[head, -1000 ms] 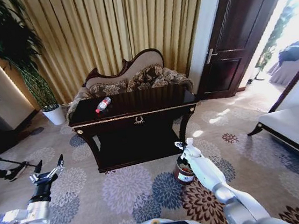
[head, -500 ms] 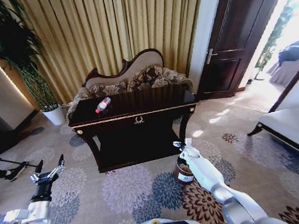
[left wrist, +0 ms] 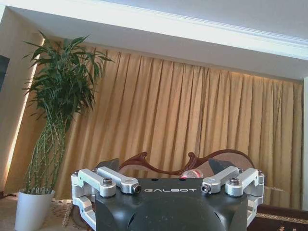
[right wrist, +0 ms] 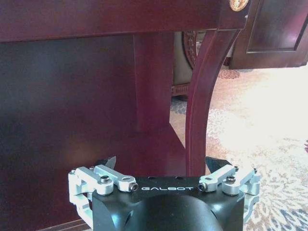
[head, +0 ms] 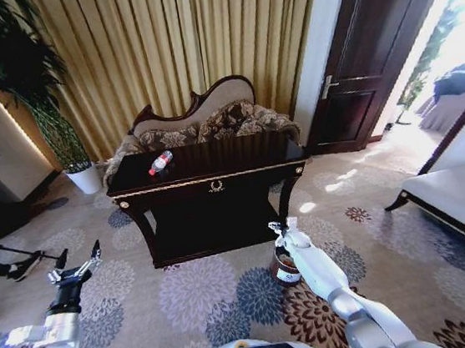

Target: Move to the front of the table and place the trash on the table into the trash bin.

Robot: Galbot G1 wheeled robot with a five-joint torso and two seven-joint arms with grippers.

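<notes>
The dark brown table [head: 208,179] with gold trim stands ahead in the head view. A clear plastic bottle [head: 161,162] with a red cap lies on its top near the back left corner; its cap end [left wrist: 191,173] peeks over my left gripper in the left wrist view. The small dark trash bin [head: 284,269] sits on the carpet by the table's front right leg, partly covered by my right arm. My right gripper [head: 279,228] hovers just above the bin, open and empty [right wrist: 161,162], facing the table leg [right wrist: 198,96]. My left gripper [head: 77,266] is open low on the left [left wrist: 163,166].
A patterned sofa [head: 210,122] stands behind the table against gold curtains. A tall plant in a white pot [head: 86,179] is at the left, a dark door [head: 369,49] at the right and a pale low bench [head: 462,198] at the far right. Flowered carpet lies in front.
My right gripper has shifted slightly left and forward above the bin, toward the table's leg. The left arm, the bottle and the view have stayed put.
</notes>
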